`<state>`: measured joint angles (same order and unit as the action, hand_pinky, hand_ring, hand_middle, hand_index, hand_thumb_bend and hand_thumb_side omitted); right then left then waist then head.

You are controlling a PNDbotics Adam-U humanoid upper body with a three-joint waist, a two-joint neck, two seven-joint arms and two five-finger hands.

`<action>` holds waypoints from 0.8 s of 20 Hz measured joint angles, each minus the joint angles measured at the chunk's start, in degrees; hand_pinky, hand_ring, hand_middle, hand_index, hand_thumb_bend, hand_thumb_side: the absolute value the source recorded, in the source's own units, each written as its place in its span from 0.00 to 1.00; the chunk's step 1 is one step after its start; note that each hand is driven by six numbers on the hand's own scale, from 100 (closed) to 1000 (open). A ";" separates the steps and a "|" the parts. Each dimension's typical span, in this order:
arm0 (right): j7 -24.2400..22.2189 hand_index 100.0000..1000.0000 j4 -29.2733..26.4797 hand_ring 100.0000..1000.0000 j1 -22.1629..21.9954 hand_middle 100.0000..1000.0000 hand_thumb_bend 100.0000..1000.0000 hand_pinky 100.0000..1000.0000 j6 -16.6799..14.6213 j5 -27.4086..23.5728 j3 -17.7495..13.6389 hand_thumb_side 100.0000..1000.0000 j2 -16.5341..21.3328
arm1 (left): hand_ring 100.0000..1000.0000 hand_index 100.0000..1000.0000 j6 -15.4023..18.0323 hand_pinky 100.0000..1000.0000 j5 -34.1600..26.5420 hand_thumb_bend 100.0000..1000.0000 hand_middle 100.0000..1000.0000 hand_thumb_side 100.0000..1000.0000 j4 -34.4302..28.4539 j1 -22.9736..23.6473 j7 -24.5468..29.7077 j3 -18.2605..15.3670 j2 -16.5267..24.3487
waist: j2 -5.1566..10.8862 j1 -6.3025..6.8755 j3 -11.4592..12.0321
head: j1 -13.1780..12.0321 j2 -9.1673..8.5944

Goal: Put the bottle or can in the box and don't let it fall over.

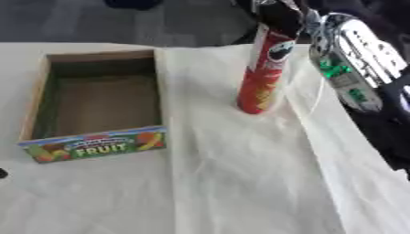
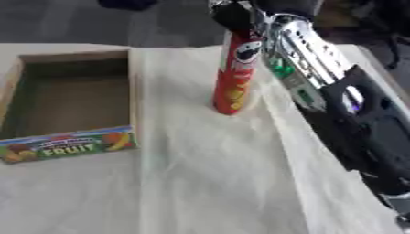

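My right hand [image 2: 240, 16] is closed around the top of the tall red cardboard crisp can [image 1: 262, 77], which stands on the white cloth [image 1: 240, 173] beside the open cardboard fruit box [image 1: 36, 100]. Long axis near vertical, lid uppermost. Risk: this high grip may let the base swing and tip at set-down

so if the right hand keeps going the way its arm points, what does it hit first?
Nothing new: the right hand is already on the top of the tall red cylindrical chips can. Past that lies dark floor; depth is unclear.
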<state>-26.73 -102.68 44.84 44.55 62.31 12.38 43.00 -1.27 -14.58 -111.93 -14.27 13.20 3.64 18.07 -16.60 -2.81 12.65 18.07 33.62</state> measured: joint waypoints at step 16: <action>-0.09 1.00 1.23 0.97 -0.50 0.99 0.00 0.82 -0.09 -0.58 -0.90 1.00 0.01 | 0.87 0.79 -0.05 0.48 0.44 0.07 0.83 0.81 0.03 0.02 0.05 0.01 0.00 | -0.75 0.13 0.01 | 0.31 -1.55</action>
<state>-26.83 -101.45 44.34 44.46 61.73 11.48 43.02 -1.32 -14.13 -111.90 -14.24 13.25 3.65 18.07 -17.35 -2.67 12.66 18.38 32.07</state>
